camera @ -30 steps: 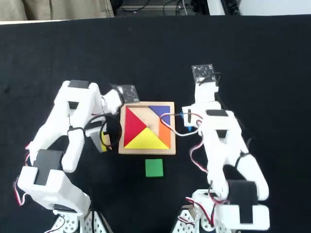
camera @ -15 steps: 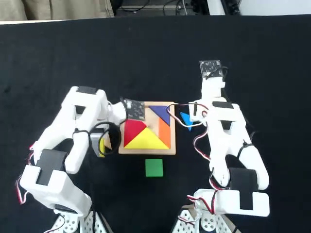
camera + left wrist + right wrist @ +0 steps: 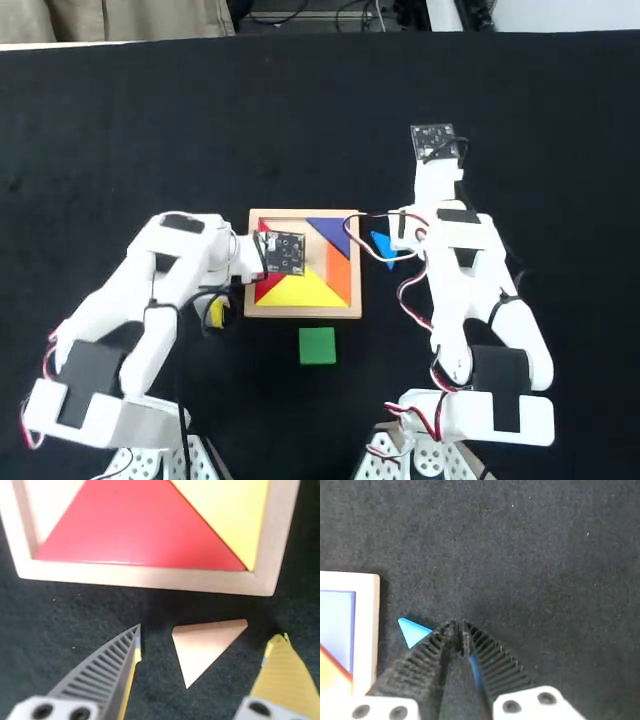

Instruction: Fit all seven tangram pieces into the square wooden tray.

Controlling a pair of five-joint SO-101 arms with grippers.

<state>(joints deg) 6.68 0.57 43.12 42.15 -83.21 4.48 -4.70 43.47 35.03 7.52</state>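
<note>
Overhead, an arm hides part of the wooden tray (image 3: pixel 303 312); a green square (image 3: pixel 318 345) lies nearby. Left wrist: the left tool (image 3: pixel 210 632) gapes around a pale triangle (image 3: pixel 205 650). Right wrist: the right tool (image 3: pixel 458 626), pinched together, half-covers a blue triangle (image 3: pixel 411 630).

tray (image 3: pixel 303 313) | square piece (image 3: pixel 317 345) at its 6 o'clock | small triangle (image 3: pixel 380 243) at 3 o'clock | other triangle (image 3: pixel 207 645) at 9 o'clock, just beside

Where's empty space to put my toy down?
The biggest bare patch is the black cloth beyond the far edge of the wooden tray. The cloth outside the right arm is bare too. Around the tray it's crowded: left gripper on one side, blue triangle and right arm on the other, green square in front.
</note>
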